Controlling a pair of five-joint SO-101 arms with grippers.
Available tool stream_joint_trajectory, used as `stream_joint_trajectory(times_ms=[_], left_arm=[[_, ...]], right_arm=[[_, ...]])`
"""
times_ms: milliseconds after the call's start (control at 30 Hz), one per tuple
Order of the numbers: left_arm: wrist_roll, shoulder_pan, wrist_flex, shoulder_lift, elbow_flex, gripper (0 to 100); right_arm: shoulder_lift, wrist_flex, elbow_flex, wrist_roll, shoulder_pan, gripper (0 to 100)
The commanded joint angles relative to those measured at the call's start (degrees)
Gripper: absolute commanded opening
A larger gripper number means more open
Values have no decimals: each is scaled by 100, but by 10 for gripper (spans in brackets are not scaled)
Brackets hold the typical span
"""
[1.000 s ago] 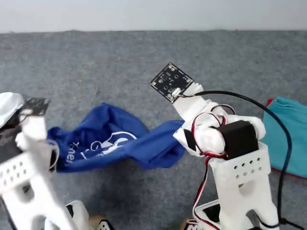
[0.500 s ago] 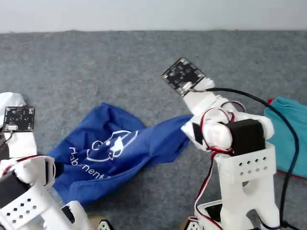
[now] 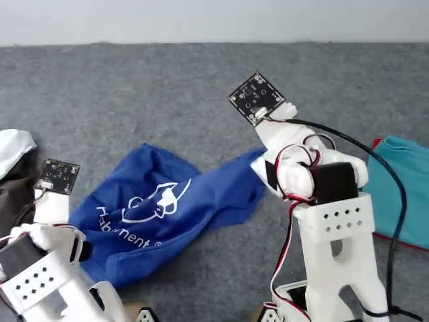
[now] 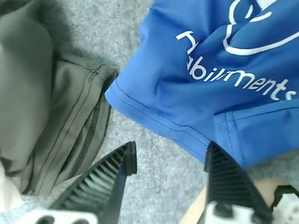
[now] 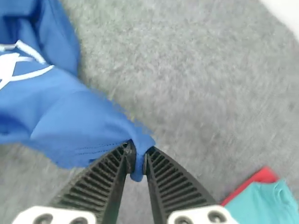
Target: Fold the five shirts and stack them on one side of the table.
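High view: blue shirt [image 3: 167, 215] lies crumpled, print up, mid table [image 3: 134, 87], between the two arms. Right arm [image 3: 322, 194] has one corner of it raised off the surface. Left arm [image 3: 40, 261] sits at the shirt's opposite end. Teal shirt [image 3: 405, 194] lies flat at the right edge, well apart. White shirt [image 3: 13, 144] and olive shirt [image 3: 17, 188] are bunched at the left edge. Step in hand looks like spreading the blue one flat before any fold.

Left wrist view: left gripper [image 4: 170, 151] has fingers spread wide, holding nothing, over bare table just beside the blue shirt's [image 4: 210, 84] stitched hem. Olive shirt [image 4: 42, 116] is near, almost touching that hem. Best move, I'd say: come down on the blue hem at a corner, not mid-hem, and stay off the olive cloth so only one layer gets caught.

Right wrist view: right gripper [image 5: 138, 161] is pinched tight on a small tip of the blue shirt [image 5: 60, 126]; teal shirt [image 5: 261, 205] sits at the frame corner. That bite looks thin and could slip. Pull gently and evenly against the other end, low over the table, short of the teal shirt.
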Motion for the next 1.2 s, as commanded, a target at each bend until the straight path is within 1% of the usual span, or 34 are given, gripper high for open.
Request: stream_joint_trajectory(times_ms=[0,267,333,667,767,1000,1067,1167], left_arm=[[-62,70,-352,-35,303,232],[-26,290,-1407,-35,1385,232],[-26,290,-1565,-35,1560,234],[-26,290,-1398,123,1552,233],[-26,281,-1204,879,1077,232],[211,290,-1204,3103,-207,231],[211,290,-1345,3613,-365,232],[193,290,-1793,4299,-409,235]], right_arm=[[-92,-312,-9,18,66,9],[-101,-259,0,18,75,9],[-101,-259,0,18,75,9],[-101,-233,185,18,66,9],[-101,-233,193,18,48,9],[-136,-233,202,18,66,9],[-145,-233,202,18,66,9],[-145,-233,202,18,66,9]])
